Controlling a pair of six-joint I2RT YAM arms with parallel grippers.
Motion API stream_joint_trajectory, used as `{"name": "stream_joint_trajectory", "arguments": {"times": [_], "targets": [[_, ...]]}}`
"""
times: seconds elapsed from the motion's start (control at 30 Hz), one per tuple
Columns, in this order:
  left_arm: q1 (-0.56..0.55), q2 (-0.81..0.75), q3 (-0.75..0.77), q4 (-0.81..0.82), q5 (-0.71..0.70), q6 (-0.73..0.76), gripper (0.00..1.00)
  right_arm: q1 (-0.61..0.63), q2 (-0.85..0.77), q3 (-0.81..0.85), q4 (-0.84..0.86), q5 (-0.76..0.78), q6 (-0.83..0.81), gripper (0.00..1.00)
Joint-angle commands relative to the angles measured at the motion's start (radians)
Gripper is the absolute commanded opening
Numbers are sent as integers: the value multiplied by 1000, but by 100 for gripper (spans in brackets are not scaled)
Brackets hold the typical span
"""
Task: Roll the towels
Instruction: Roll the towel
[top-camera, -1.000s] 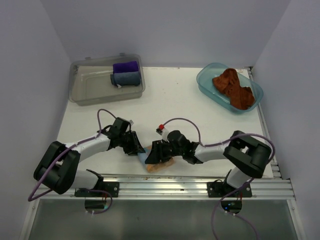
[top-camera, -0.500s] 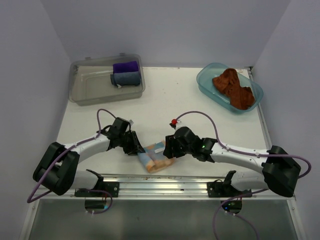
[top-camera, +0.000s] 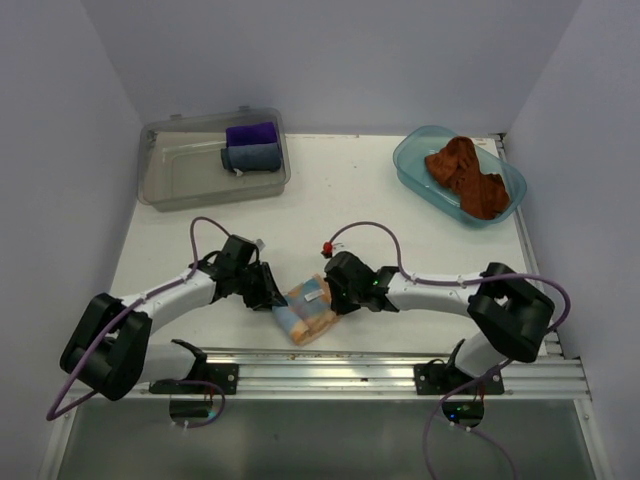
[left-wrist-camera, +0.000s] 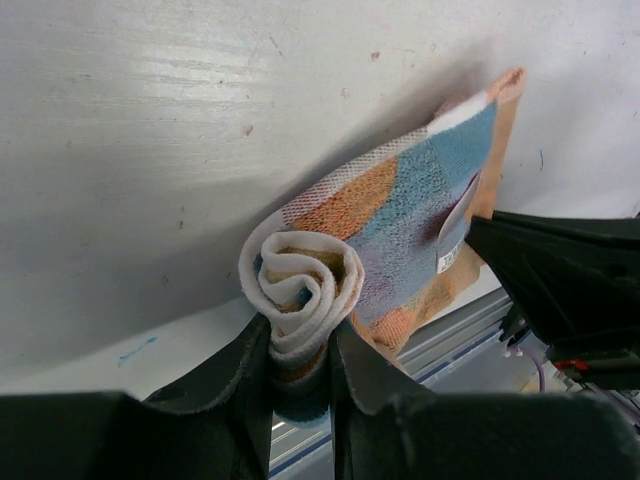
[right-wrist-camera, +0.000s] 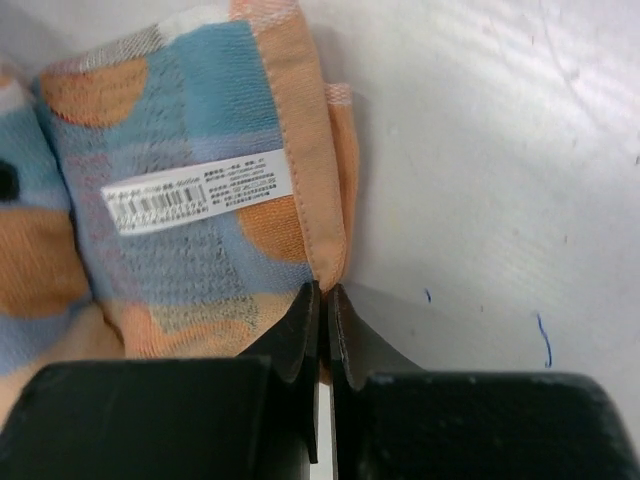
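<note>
Lying at table (top-camera: 380, 210) near edge btwn arms, soft patterned towel (top-camera: 305, 310), blue/orange/white blocks, has spiral-rolled end squeezed in L gripper (left-wrist-camera: 300, 352); R gripper (right-wrist-camera: 323, 295) fully closed at its orange hem, grip unclear.

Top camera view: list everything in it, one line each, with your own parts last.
table: one, white, under everything
bin: one, clear grey, far left
purple cloth: one, purple, at the bin's right end
grey-blue cloth: one, grey-blue, in the bin, just in front of the purple cloth
tub: one, pale blue, far right
brown towel: one, rust-brown, crumpled in the tub
patterned towel: one, blue, orange and white, partly rolled, near edge, between the grippers
left gripper: one, black, shut on the patterned towel's rolled end
right gripper: one, black, shut, tips at the patterned towel's orange hem
</note>
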Motion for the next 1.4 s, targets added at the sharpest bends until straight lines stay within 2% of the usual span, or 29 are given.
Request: {"name": "stream_joint_trajectory", "arguments": {"times": [0.0,0.23,0.57,0.67,0.7,0.77,0.83,1.1,1.37], "targets": [[-5,-44,8,-33,14,51,23,-18,98,83,-37,98,-84,0],[-5,-44,9,-56,11,77,22,-58,208,201,-46,114,-156,0],[-4,12,9,-33,-3,77,22,-59,155,180,-87,140,-189,0],[-4,22,6,-39,-4,77,22,-49,100,178,-96,106,-189,17],[-2,24,5,-39,-4,75,22,-41,59,181,-112,114,-190,27],[-4,30,0,-37,-4,69,22,-6,15,195,-133,141,-195,39],[-2,35,-2,-33,-4,66,22,25,-34,210,-170,169,-199,46],[-4,47,-3,-28,-9,54,22,247,-23,336,-271,321,-226,49],[-4,56,0,-28,-6,52,22,456,194,496,-314,474,-307,54]]}}
